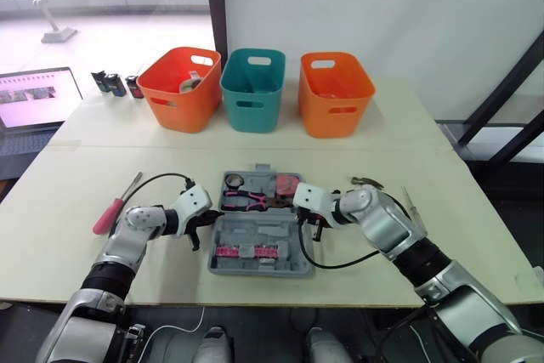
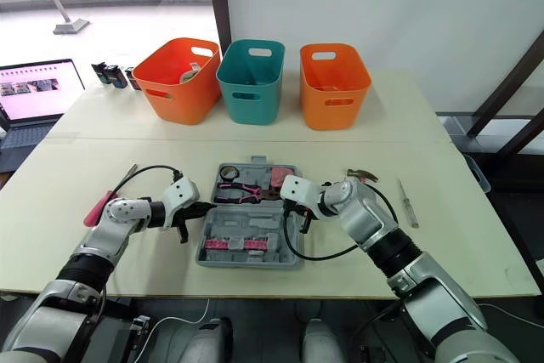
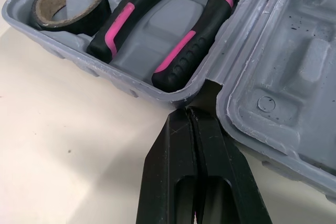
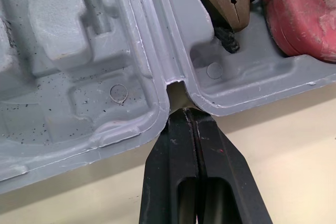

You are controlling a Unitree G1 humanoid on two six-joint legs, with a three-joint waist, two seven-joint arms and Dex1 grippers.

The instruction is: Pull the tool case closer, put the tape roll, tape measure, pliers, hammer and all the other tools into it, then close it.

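Observation:
The grey tool case (image 1: 255, 232) lies open at the table's middle. Its far half holds a black tape roll (image 3: 71, 3), pink-and-black pliers (image 3: 173, 51) and a pink tape measure (image 4: 302, 9). The near half holds a row of pink bits (image 1: 246, 252). My left gripper (image 3: 191, 111) is shut, its tips at the hinge notch on the case's left side. My right gripper (image 4: 184, 111) is shut at the matching notch on the right side. A hammer (image 1: 367, 182) lies right of the case. A pink-handled screwdriver (image 1: 110, 212) lies to the left, and a thin screwdriver (image 2: 409, 204) to the far right.
Three bins stand in a row at the back: orange (image 1: 180, 87), teal (image 1: 252, 88), orange (image 1: 335, 93). A laptop (image 1: 34, 95) sits at the far left, with small dark cylinders (image 1: 115, 82) beside it. The table's front edge is close below the case.

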